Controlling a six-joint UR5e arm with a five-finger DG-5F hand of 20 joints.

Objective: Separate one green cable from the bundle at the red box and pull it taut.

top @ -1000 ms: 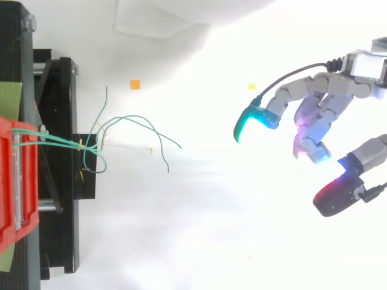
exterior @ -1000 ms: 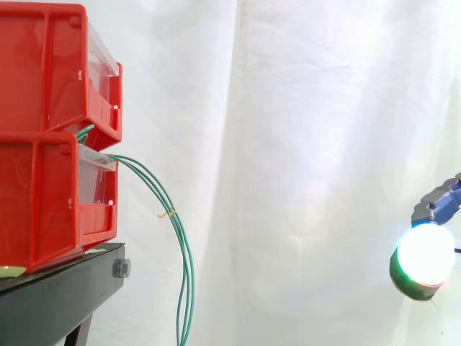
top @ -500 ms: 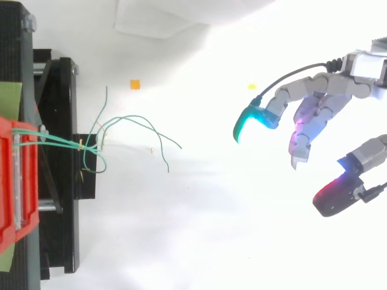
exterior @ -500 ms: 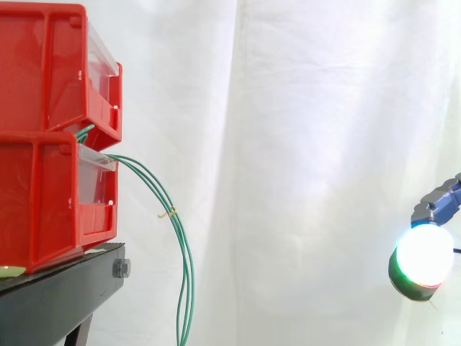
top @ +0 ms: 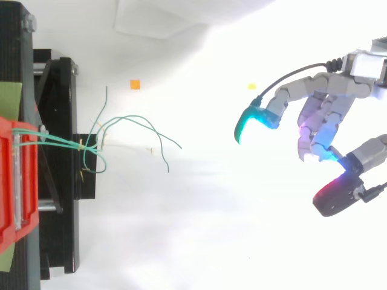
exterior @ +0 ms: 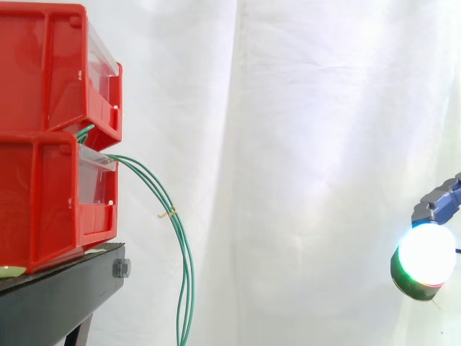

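An upper red box is stacked on a lower red box, and both are carried on a black table before a white curtain. The green cable bundle is fed out at the front of the lower red box, from the gap under the upper one. It is hung slack in an arc down past the table edge. A small pale tie is wrapped round the strands just off the lower red box's front. From above, the cable ends are seen fanned out loose near the lower red box, none pulled taut. The robot hand is held well apart from the lower red box, beyond the cable ends, with nothing touched. Its fingers are loosely bent and spread: released, nothing grasped. In the side view one glowing fingertip pad is seen about level with the lower red box's bottom. A small orange scrap is seen near the cable ends.
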